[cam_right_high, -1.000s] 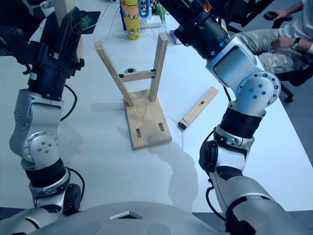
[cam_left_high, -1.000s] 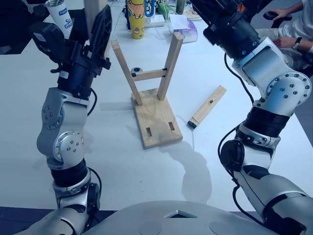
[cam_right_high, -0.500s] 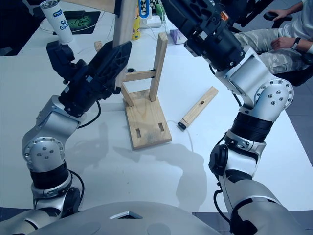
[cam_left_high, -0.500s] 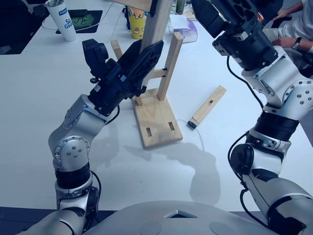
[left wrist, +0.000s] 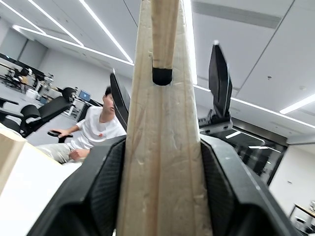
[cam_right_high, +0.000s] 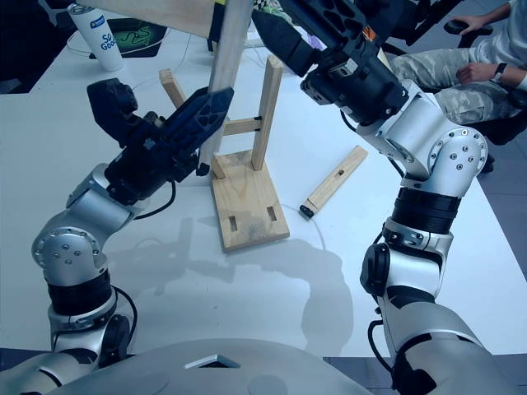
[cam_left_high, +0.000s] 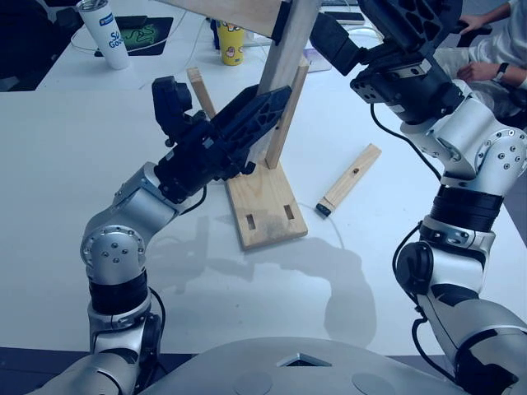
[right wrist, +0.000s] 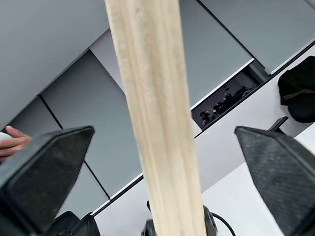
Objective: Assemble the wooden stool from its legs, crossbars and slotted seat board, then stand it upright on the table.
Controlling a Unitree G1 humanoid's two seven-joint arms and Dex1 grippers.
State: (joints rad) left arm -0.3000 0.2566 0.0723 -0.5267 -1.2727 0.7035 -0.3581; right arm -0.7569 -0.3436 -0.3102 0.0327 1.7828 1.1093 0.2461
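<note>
Wooden seat board (cam_left_high: 265, 206) is laid flat on the white table (cam_left_high: 66, 164), with two legs (cam_right_high: 265, 107) and a crossbar (cam_right_high: 241, 126) standing up from its far end. A second leg frame (cam_left_high: 290, 41) is held tilted above it, pinched by the left gripper (cam_left_high: 272, 99). The right gripper (right wrist: 163, 130) is raised at the frame's upper part, its fingers spread wide, the wood passing between them clear of both. A loose wooden bar (cam_left_high: 350, 177) is seen lying right of the board, and a tumbler (cam_left_high: 105, 33) and a yellow cup (cam_left_high: 230, 41) farther back

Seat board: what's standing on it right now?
On the seat board, two legs joined by a crossbar stand at the far end; the near slots are empty. The left tool and its held piece hide part of the left leg.
</note>
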